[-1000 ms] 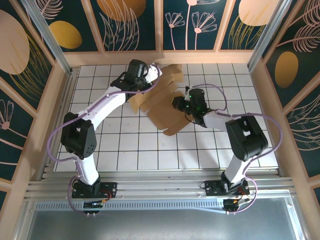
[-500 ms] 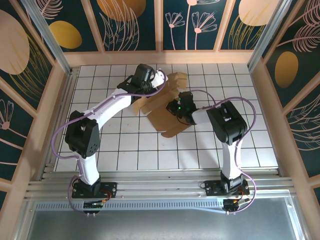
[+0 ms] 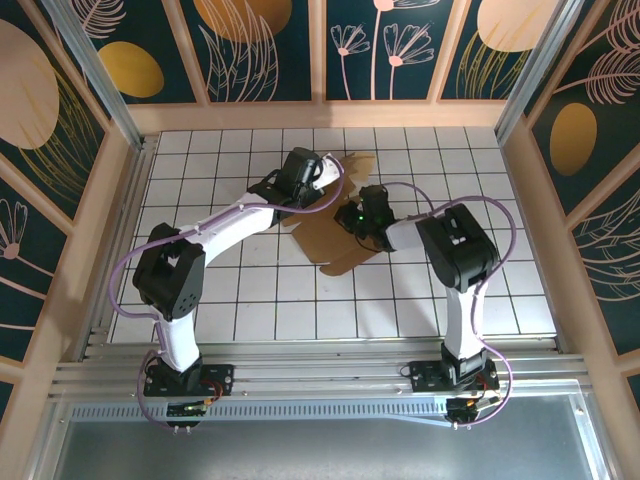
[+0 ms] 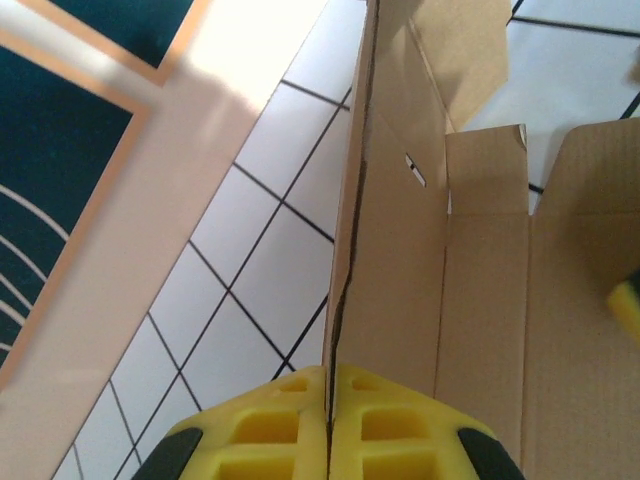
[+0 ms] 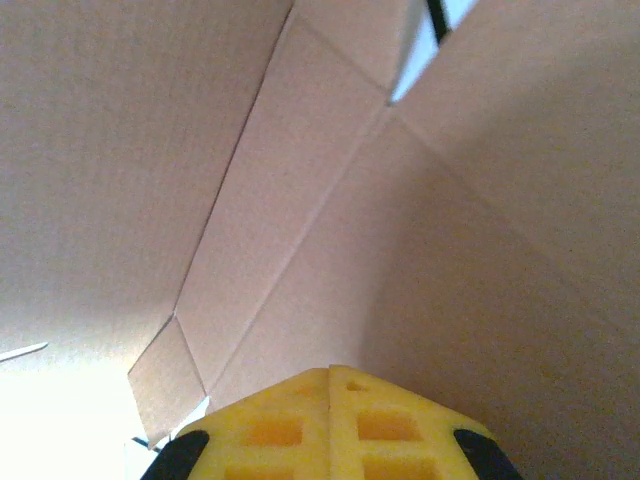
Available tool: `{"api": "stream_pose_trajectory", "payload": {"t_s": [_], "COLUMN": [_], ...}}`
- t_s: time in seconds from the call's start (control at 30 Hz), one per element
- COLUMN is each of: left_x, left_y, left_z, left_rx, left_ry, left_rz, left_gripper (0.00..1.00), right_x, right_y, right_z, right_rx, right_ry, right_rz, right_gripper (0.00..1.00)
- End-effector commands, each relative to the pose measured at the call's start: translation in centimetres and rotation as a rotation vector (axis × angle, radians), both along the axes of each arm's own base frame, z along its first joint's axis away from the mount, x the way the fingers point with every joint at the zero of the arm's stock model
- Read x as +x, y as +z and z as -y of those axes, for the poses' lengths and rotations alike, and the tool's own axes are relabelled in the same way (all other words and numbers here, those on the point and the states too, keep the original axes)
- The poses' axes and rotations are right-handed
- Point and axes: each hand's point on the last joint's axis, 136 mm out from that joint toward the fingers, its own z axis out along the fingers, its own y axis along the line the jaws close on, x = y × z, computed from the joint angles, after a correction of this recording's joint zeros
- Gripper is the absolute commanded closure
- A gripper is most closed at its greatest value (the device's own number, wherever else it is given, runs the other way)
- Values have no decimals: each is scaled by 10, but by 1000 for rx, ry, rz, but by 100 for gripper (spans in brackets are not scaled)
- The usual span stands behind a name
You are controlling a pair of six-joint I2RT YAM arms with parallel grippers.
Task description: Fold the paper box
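The paper box [image 3: 335,245] is a brown creased cardboard sheet lying partly folded on the white tiled table, back centre. My left gripper [image 3: 318,172] sits at its far left edge. In the left wrist view the left gripper [image 4: 330,372] is shut on the thin edge of an upright panel of the paper box [image 4: 480,300], whose flaps spread to the right. My right gripper [image 3: 353,215] rests over the sheet's middle. In the right wrist view the right gripper [image 5: 330,372] is shut with nothing between its fingers, close against the inner panels of the paper box [image 5: 300,200].
A pale wooden back wall rim [image 3: 320,115] runs just behind the box, seen close in the left wrist view as the wall rim [image 4: 150,200]. Wooden side walls [image 3: 100,220] border the tiled table [image 3: 300,300]. Both arms cross toward the back centre.
The left gripper has carried the box's edge to the right and nearer, lowering it. The right gripper came down onto the sheet, and its arm swung inward. The sheet looks more folded.
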Motion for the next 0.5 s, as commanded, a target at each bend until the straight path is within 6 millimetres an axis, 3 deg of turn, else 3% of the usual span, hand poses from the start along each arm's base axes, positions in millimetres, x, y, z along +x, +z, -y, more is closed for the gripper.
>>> {"api": "stream_pose_trajectory", "payload": {"t_s": [0.0, 0.13, 0.23, 0.47], "left_x": [-1, -2, -2, -2], "left_y": [-19, -26, -30, -31], "left_z": [-10, -6, -3, 2], "left_rx": [55, 58, 53, 38], "left_ry": [21, -10, -22, -42], "left_rz": [-27, -29, -36, -39], "left_gripper": [93, 93, 93, 94], "right_x": [2, 6, 10, 21], "right_y": [66, 120, 162, 204], "right_z": [16, 38, 41, 19], "right_rx": [74, 199, 362, 617], "right_ry": [-60, -209, -255, -213], "right_rz": [84, 55, 69, -7], "right_gripper": [92, 76, 66, 61]}}
